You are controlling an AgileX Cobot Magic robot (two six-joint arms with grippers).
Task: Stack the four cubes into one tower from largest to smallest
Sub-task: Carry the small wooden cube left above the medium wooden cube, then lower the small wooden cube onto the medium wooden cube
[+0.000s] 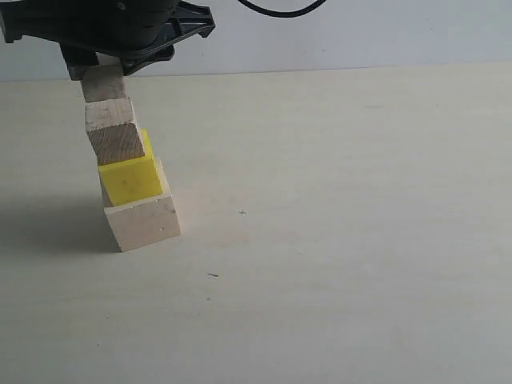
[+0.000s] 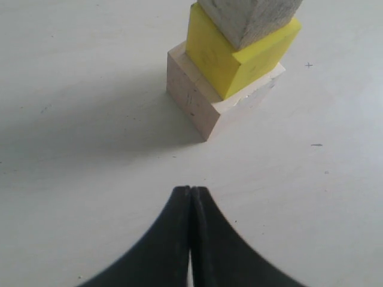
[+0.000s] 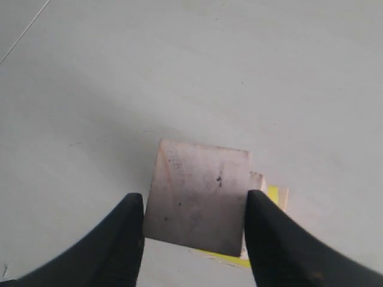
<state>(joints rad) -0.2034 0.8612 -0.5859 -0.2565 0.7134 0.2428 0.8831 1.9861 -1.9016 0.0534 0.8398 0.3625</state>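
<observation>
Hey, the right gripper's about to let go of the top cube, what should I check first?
1. Order from the bottom up is pale wood cube, yellow cube, light-brown cube, smallest cube: ok.
2. Smallest cube touches the light-brown cube beneath it: not yet, going by the exterior view.
3. Cubes squared up: not ok. The yellow cube sits off-centre on the pale wood cube, and the tower looks tilted.
4. Right gripper closed on opposite sides of the smallest cube: ok.
5. Left gripper shut and apart from the tower: ok.
</observation>
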